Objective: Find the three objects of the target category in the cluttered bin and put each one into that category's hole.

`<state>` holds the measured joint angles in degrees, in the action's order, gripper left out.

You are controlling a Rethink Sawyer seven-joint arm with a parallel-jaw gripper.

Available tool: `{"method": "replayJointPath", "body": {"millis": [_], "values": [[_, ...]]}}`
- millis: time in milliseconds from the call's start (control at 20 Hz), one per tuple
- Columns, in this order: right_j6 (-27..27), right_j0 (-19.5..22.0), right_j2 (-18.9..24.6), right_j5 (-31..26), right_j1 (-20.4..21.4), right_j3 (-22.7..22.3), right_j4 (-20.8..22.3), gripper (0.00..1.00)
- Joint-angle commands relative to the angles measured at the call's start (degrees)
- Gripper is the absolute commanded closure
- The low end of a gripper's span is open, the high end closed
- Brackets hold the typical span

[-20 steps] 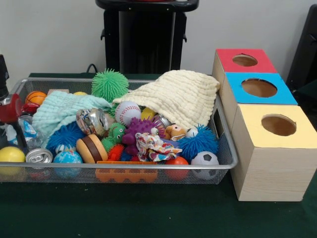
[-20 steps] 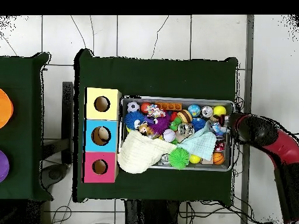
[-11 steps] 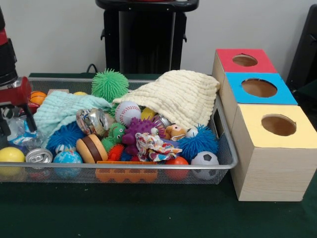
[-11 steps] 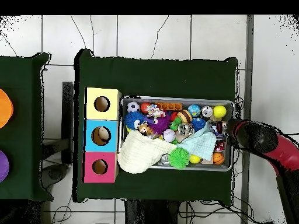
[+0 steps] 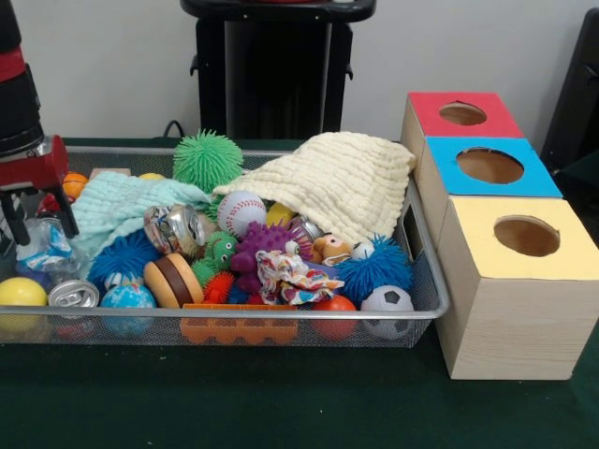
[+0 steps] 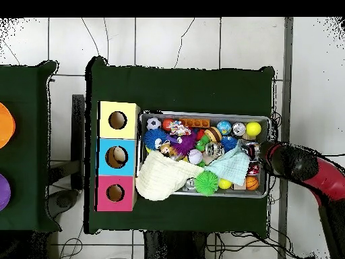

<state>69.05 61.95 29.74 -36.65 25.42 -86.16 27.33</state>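
Up at the far left of the front view, the red and black arm (image 5: 21, 103) comes down over the left end of the wire bin (image 5: 426, 281), its gripper (image 5: 39, 217) hanging just above a crinkled clear wrapper (image 5: 42, 245); two dark fingers (image 5: 65, 213) stand apart, with nothing seen between them. Below sit a yellow ball (image 5: 21, 292) and a silver can (image 5: 73, 295). A mint cloth (image 5: 117, 210) lies beside the gripper, then a green spiky ball (image 5: 208, 159), a baseball (image 5: 241, 212), a purple toy (image 5: 267, 245) and a toy burger (image 5: 174, 280). A cream cloth (image 5: 342, 182) drapes over the bin's right far corner, with a blue spiky ball (image 5: 374, 268) and a small soccer ball (image 5: 387, 304) near it. Which things belong to the target category I cannot tell.

Right of the bin, touching one another, stand three boxes with round holes: red box (image 5: 463, 114) farthest, blue box (image 5: 491, 166), yellow box (image 5: 524, 238) nearest. All rest on a dark green worktop (image 5: 281, 402), bare along its near edge. Seen from overhead, tiled floor (image 6: 168, 40) surrounds it.
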Motion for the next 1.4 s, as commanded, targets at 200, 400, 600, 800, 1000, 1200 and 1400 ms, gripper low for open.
{"method": "replayJointPath", "body": {"millis": [200, 400, 600, 800, 1000, 1200, 1400], "values": [[-7.02, 1.16, -0.94, -2.9, -3.76, -1.95, 4.63, 0.0], [-6.19, 0.83, -1.25, -2.95, -3.33, -2.19, 5.04, 0.0], [-6.05, 0.47, -1.15, -3.45, -3.95, -1.41, 5.49, 0.0], [-6.03, 0.66, -0.98, -3.15, -4.35, -1.18, 6.25, 0.0], [-5.9, 0.76, -0.9, -3.69, -4.23, -1.26, 6.51, 1.0], [-6.41, 0.67, -0.69, -4.21, -4.36, -0.87, 6.52, 1.0], [-6.41, 0.54, -0.88, -4.29, -4.31, -0.8, 6.77, 1.0]]}}
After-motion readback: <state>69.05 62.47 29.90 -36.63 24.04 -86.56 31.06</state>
